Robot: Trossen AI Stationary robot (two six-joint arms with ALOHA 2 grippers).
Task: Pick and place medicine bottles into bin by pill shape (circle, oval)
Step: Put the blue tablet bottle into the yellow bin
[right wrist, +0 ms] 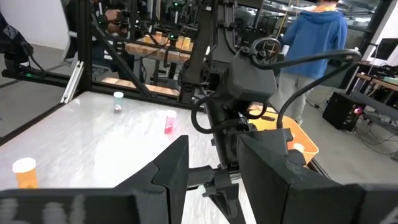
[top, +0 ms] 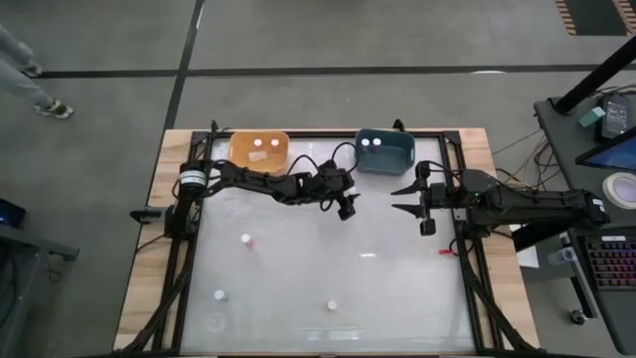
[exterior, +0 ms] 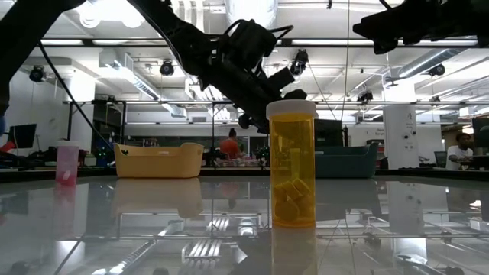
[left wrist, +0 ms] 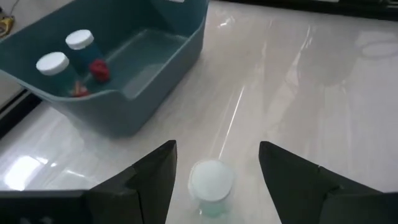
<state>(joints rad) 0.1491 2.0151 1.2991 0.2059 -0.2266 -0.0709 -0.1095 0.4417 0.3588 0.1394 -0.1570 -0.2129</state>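
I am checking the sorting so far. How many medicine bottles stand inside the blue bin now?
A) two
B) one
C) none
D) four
A: the left wrist view shows two white-capped medicine bottles standing inside the blue bin, and the high view shows two white caps in that bin.

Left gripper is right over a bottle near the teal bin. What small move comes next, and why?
Probably lower the left gripper a little and close. In the left wrist view its open fingers straddle a white-capped bottle standing upright on the table, centred between them but not yet gripped. The teal bin sits just beyond it, already holding two bottles. The right gripper waits apart, holding nothing.
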